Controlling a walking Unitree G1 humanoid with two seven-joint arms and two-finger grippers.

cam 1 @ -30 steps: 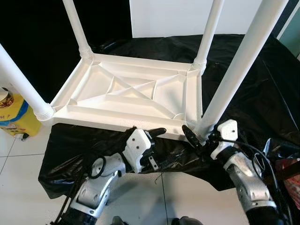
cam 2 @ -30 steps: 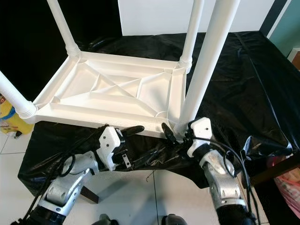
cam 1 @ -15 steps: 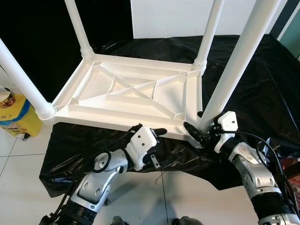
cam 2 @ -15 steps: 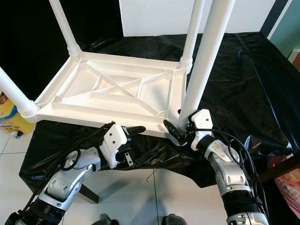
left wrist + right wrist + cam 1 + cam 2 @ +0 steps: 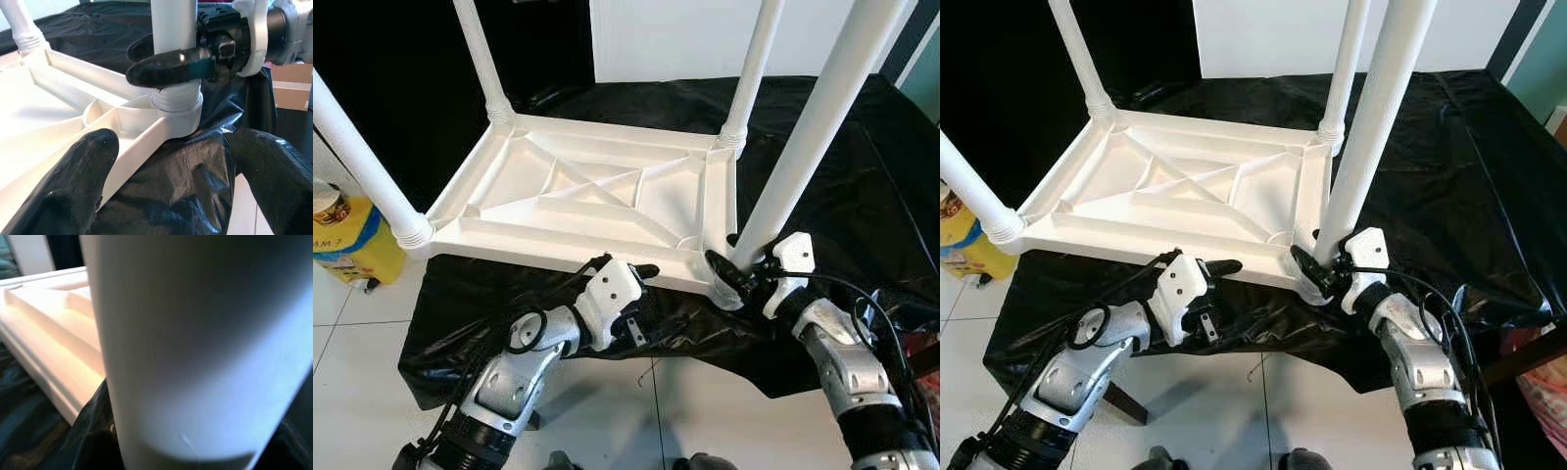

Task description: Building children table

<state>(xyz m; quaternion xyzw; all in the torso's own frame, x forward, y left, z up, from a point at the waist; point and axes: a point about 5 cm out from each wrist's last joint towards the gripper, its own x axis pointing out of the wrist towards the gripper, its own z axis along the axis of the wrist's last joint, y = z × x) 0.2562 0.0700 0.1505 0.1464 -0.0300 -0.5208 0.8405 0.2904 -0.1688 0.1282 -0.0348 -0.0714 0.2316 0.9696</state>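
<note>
The white children's table (image 5: pixel 597 191) lies upside down on a black sheet, its legs pointing up. My right gripper (image 5: pixel 726 257) is shut on the near right leg (image 5: pixel 813 127) just above its threaded base, with one finger in front and one behind. In the left wrist view that finger (image 5: pixel 171 66) crosses the leg (image 5: pixel 173 24) above the socket. My left gripper (image 5: pixel 638 299) is open at the table's front rim, left of that corner. Its fingers (image 5: pixel 73 186) are spread wide with nothing between them. In the right wrist view the leg (image 5: pixel 195 342) is very close, with the tabletop (image 5: pixel 49 328) beside it.
The black sheet (image 5: pixel 862 166) covers the low stand and hangs over its front edge. A yellow container (image 5: pixel 342 240) stands on the white tiled floor (image 5: pixel 352 372) at the left. A white panel (image 5: pixel 675 39) stands behind. A cardboard box (image 5: pixel 293 85) lies to the right.
My right gripper has pushed in closer and settled round the base of the near right leg. The left gripper has crept forward toward the front rim.
</note>
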